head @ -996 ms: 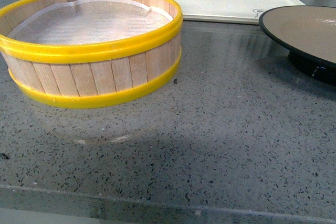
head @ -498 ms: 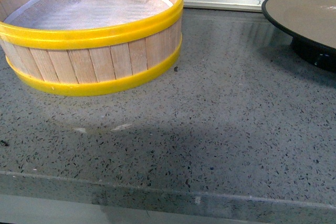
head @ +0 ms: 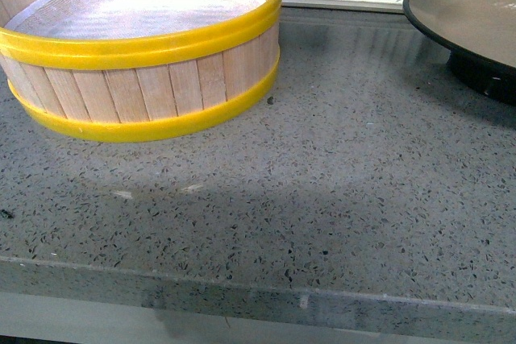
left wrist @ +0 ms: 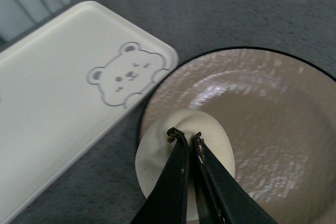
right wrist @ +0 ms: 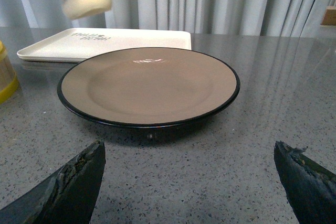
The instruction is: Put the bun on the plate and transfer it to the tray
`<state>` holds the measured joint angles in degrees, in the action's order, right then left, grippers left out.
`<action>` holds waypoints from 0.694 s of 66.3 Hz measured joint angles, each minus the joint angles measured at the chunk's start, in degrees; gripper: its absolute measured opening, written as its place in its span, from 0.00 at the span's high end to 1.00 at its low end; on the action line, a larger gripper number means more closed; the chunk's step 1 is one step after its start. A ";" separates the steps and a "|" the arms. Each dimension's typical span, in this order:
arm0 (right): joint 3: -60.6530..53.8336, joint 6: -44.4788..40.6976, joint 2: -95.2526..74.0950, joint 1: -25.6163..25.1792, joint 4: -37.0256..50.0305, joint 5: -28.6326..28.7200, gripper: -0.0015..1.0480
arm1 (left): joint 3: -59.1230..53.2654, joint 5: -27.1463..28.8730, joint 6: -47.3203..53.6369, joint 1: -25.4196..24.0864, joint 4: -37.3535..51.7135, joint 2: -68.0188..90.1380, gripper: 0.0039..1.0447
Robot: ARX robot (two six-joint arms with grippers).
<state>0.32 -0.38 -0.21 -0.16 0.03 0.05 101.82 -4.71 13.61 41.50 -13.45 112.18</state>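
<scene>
Cream-white dough sits in my left hand [left wrist: 185, 136]: its two black fingers [left wrist: 176, 182] are pinched almost together on the bun [left wrist: 155, 156], which I hold up in the air, touching no surface. From the left wrist view the bun hangs over the black rim of the plate [left wrist: 273, 129], on the side nearest the tray [left wrist: 52, 103]. The tray's bear drawing [left wrist: 126, 74] lies just beside that rim. The plate's tan inner surface shines with reflected light.

My right hand [right wrist: 188, 150] is released and grasps nothing. Its dark fingers are spread wide and low over the speckled grey table [head: 322, 199], with the plate just ahead of them and the tray beyond it.

In the front view the plate sits at 2 o'clock and the tray at 12 o'clock, further back. A wooden steamer basket [head: 145, 90] with yellow bands, lined with white mesh, stands at 10 o'clock.
</scene>
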 joint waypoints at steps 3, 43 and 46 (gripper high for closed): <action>0.00 0.00 0.00 0.00 0.00 0.00 0.09 | -0.07 0.00 -0.02 0.70 0.20 0.44 0.97; 0.00 0.00 0.00 0.00 0.00 0.02 0.09 | 4.50 2.62 0.76 5.53 3.74 10.10 0.97; 0.00 0.00 0.00 0.00 0.00 0.00 0.09 | 4.50 2.60 1.18 5.57 3.74 10.29 0.97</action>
<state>0.32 -0.38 -0.21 -0.16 0.03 0.05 106.32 -2.11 14.79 47.07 -9.72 122.48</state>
